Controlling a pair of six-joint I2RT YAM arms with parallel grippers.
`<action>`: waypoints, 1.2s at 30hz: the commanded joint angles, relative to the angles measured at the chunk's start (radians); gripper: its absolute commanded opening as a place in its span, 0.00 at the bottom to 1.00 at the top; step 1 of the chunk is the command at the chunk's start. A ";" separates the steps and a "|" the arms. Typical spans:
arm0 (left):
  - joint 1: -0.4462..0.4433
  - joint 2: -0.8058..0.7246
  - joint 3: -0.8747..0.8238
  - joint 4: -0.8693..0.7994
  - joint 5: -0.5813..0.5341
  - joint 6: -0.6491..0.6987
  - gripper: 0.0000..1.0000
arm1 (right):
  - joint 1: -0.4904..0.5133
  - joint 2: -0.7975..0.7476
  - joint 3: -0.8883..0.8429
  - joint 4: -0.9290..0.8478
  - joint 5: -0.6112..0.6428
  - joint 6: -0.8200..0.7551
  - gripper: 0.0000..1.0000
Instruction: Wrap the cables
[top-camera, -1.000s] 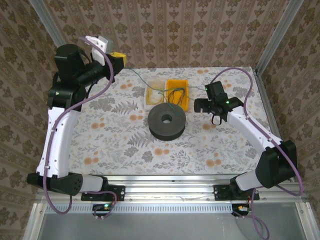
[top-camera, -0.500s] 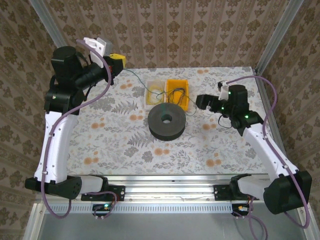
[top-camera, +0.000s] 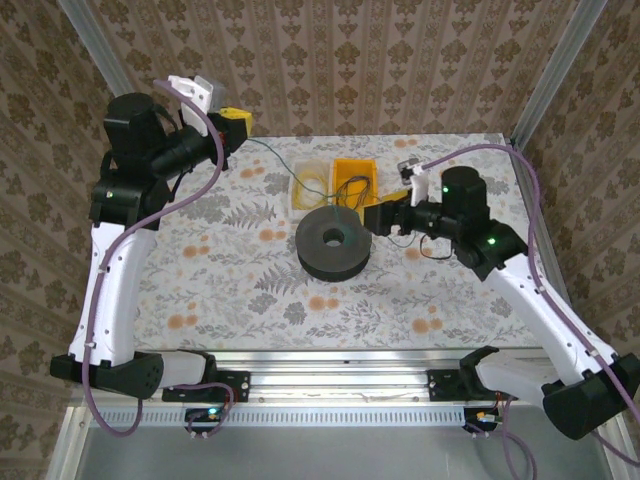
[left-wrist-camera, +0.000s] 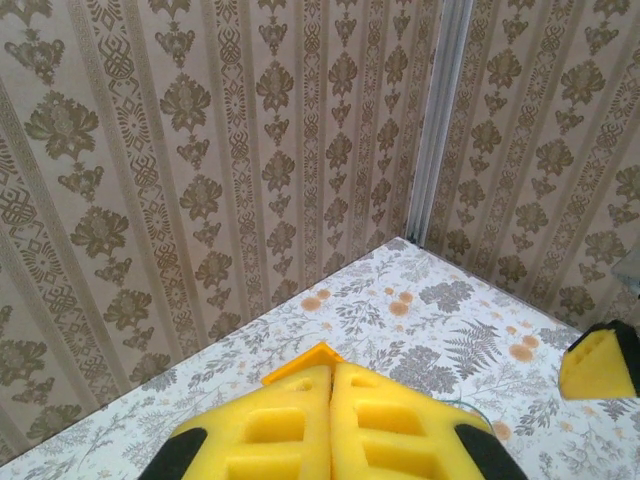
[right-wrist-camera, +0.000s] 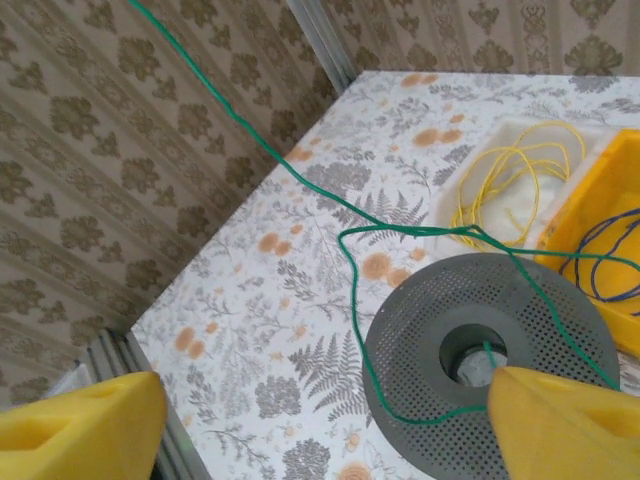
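A thin green cable (top-camera: 280, 158) hangs slack from my raised left gripper (top-camera: 235, 120) at the back left down to the black perforated spool (top-camera: 315, 255) in mid-table. In the left wrist view the yellow fingers (left-wrist-camera: 290, 430) are pressed together, and the cable shows just beside them. In the right wrist view the green cable (right-wrist-camera: 300, 165) loops over the spool (right-wrist-camera: 430, 330) towards its hub. My right gripper (right-wrist-camera: 320, 430) hovers by the spool's right side, open, with its right finger (right-wrist-camera: 565, 430) over the hub. Pale yellow cables (right-wrist-camera: 510, 175) lie coiled in a white bin.
Behind the spool stand a white bin (top-camera: 300, 190) and an orange bin (top-camera: 357, 168), side by side; the orange one holds dark cables (top-camera: 352, 188). Patterned walls close the table at the back and sides, with metal posts in the corners.
My right arm has swung left from the table's right side to the spool. Its jaws stand a little narrower. The left arm has barely moved and keeps hold of the slack cable.
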 joint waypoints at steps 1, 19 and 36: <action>-0.010 -0.029 0.000 0.031 0.018 -0.016 0.00 | 0.054 0.065 0.013 -0.038 0.187 -0.046 0.80; -0.020 -0.033 0.022 0.000 0.018 0.001 0.00 | 0.237 0.486 0.230 0.040 0.351 -0.105 0.65; 0.216 -0.082 -0.076 0.018 0.058 -0.007 0.00 | -0.033 0.162 0.241 -0.139 0.250 -0.145 0.00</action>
